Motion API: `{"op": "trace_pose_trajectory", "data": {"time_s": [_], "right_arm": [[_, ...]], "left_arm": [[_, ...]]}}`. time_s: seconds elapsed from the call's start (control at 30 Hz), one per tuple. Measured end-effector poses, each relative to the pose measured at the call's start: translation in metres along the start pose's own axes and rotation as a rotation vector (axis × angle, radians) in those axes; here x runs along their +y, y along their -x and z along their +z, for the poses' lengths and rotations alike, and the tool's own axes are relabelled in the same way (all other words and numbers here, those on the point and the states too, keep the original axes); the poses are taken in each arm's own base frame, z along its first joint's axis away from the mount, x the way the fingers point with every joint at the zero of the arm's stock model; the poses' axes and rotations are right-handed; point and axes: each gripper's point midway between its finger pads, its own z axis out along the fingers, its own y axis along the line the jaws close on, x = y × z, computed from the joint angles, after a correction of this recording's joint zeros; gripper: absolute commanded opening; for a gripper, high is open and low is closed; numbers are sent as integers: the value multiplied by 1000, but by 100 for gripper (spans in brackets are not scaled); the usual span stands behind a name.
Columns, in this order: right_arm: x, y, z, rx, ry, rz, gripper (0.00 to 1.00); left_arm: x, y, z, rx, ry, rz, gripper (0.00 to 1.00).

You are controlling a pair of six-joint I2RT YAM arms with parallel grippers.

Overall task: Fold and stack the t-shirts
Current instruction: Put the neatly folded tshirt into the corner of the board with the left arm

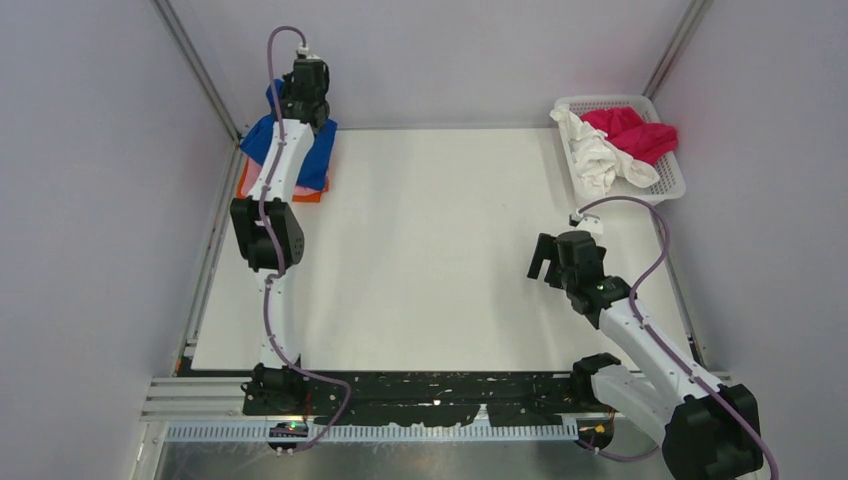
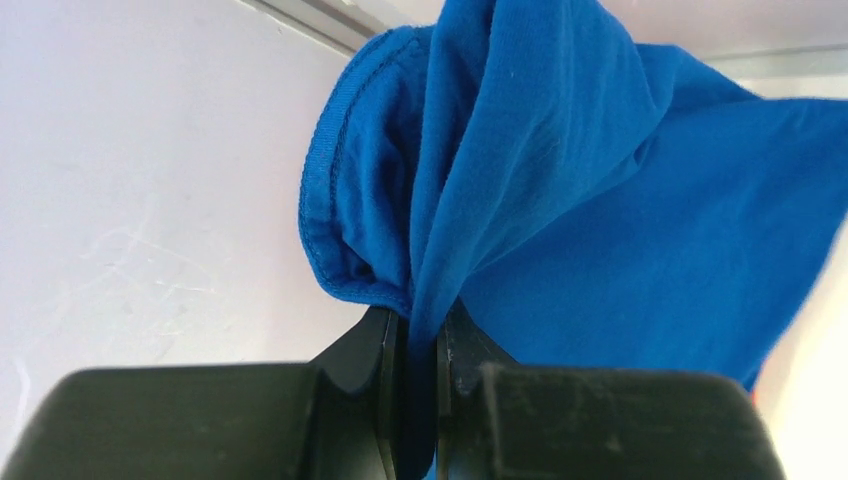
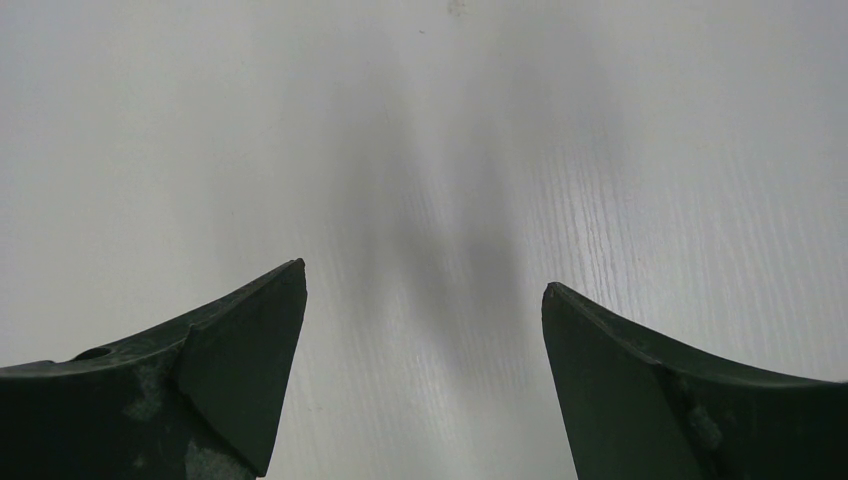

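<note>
Here we pinch the soft, likely floppy royal-blue cotton t-shirt (image 2: 600, 250) by a bunched fold near its hem in our left gripper (image 2: 420, 335) at the far-left corner of the white table (image 1: 430, 250), right gripper (image 3: 424, 275) wide, empty.

The blue t-shirt (image 2: 600, 200) is soft, matt knit cloth, its hem edged with a ribbed row of stitching. The left tool (image 2: 420, 335) looks like smooth black plastic with a dull sheen. The right tool (image 3: 424, 275) is the same dark plastic (scuffed, with pale scratches). The surface (image 3: 500, 150) is white, smooth and faintly wood-grained. The basket (image 1: 671, 176) is white plastic mesh.
</note>
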Motion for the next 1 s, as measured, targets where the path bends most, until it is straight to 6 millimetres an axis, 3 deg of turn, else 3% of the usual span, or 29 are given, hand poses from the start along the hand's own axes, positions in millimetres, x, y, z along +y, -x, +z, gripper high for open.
{"op": "trace_pose_trajectory", "data": {"time_s": [0.13,0.3,0.37,0.5,0.63,0.87,1.0], "right_arm": [[-6,-2,3,23,-42,-16,95],[-14,-4,5,44,-90,-42,95],[-15,-3,5,45,-102,-47,96],[-16,0,5,41,-110,-52,95],[-18,1,5,35,-119,-62,96],[-18,8,4,18,-127,-69,96],[-18,9,4,16,-128,-69,96]], "left_arm": [[-13,-29,36,60,-11,18,0],[-25,-60,68,120,-22,16,0],[-22,-68,76,136,-21,5,8],[-15,-72,82,138,-13,-40,45],[-8,-66,86,114,9,-86,96],[-5,-52,86,72,30,-167,100],[-19,-50,86,63,-34,-235,100]]}}
